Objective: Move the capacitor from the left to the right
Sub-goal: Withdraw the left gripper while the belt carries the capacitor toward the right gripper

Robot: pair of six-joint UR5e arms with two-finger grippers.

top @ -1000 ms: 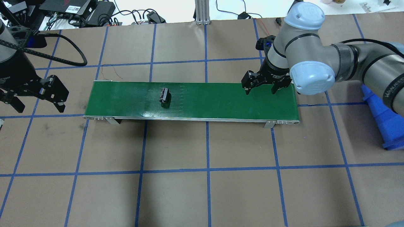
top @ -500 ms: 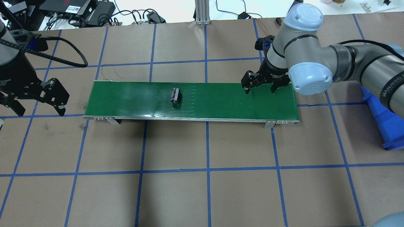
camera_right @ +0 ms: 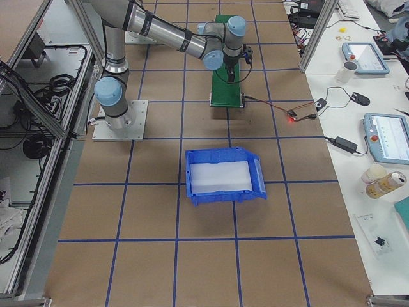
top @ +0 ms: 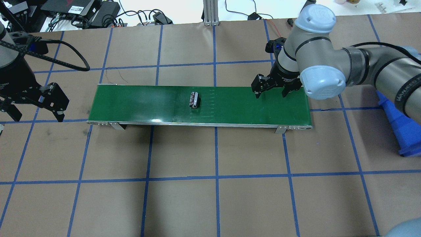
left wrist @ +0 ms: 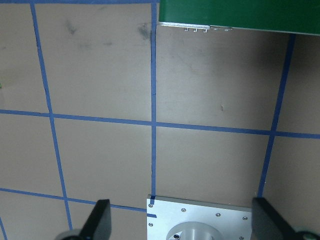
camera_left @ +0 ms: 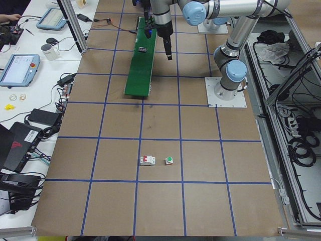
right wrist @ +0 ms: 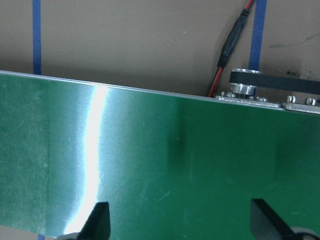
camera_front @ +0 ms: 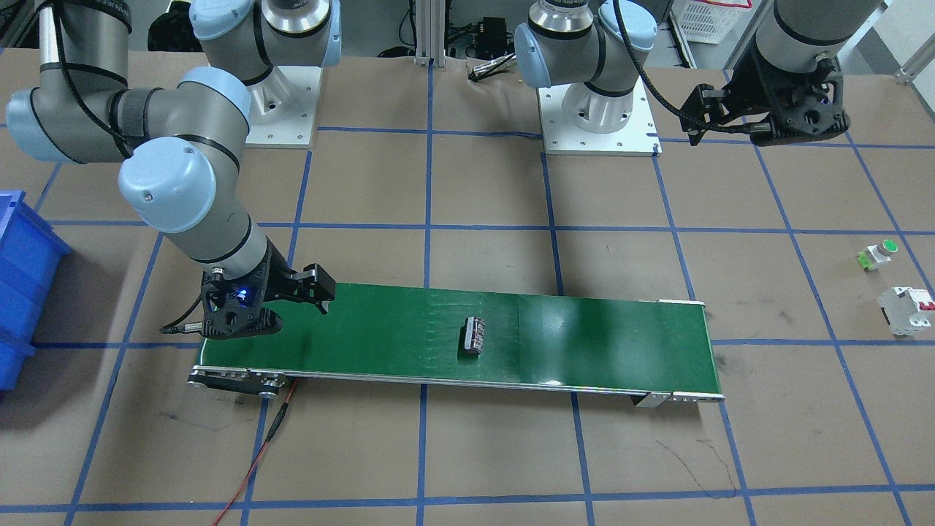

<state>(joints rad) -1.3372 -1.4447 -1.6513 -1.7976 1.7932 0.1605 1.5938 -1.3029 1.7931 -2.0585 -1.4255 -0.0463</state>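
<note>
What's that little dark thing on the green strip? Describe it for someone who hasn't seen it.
Find the long green conveyor belt on the brown table. Near its middle lies the capacitor, a stubby dark cylinder with pale stripes. It alone lies on the belt; the white breaker and green button sit off it.

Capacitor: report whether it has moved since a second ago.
Yes. The capacitor has shifted right along the green conveyor, toward the right gripper.
</note>
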